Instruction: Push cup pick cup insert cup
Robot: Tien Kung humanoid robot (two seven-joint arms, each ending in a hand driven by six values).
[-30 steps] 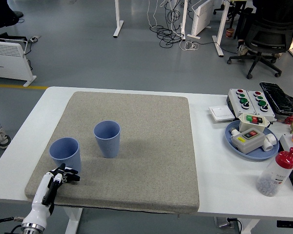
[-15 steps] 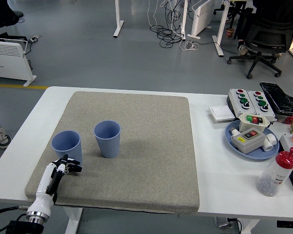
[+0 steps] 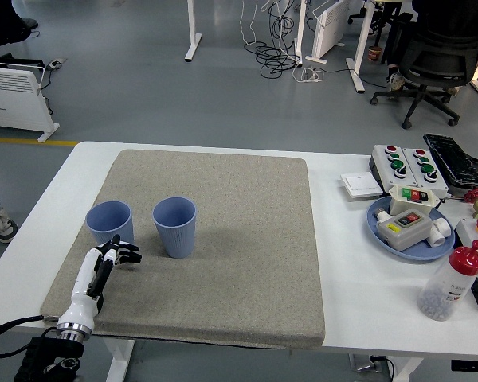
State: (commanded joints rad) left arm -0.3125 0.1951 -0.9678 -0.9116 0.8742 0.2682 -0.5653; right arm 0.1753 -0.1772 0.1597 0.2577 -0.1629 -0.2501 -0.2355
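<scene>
Two blue ribbed cups are seen upright on a grey felt mat (image 3: 223, 239) that covers most of the white table (image 3: 358, 286). The left cup (image 3: 110, 224) stands near the mat's left edge, and the right cup (image 3: 175, 227) stands just beside it, a narrow strip of mat showing between them. The left hand (image 3: 111, 259) is reached in from the table's near left corner, low over the mat, its white forearm (image 3: 84, 298) lying along the mat's near left part. The black fingers (image 3: 126, 252) are held loosely spread and are closed on nothing; their tips lie at the near side of the left cup's base, so close that contact cannot be told. The right cup is clear of the hand.

To the right of and beyond the cups the mat is bare up to its far and right edges. Little mat is left between the left cup and the mat's left edge, with a strip of bare table beyond it.

Along the table's right edge, well apart from the cups, a blue plate (image 3: 418, 247) carrying white plastic bottles, a pair of button boxes (image 3: 406, 163), a white wall switch (image 3: 362, 185) and a clear bottle with a red cap (image 3: 450, 282) are set. Further things at the right edge are cut off by the frame and cannot be made out. The lower part of the left arm is cut off at the bottom edge. The right arm is not seen.
</scene>
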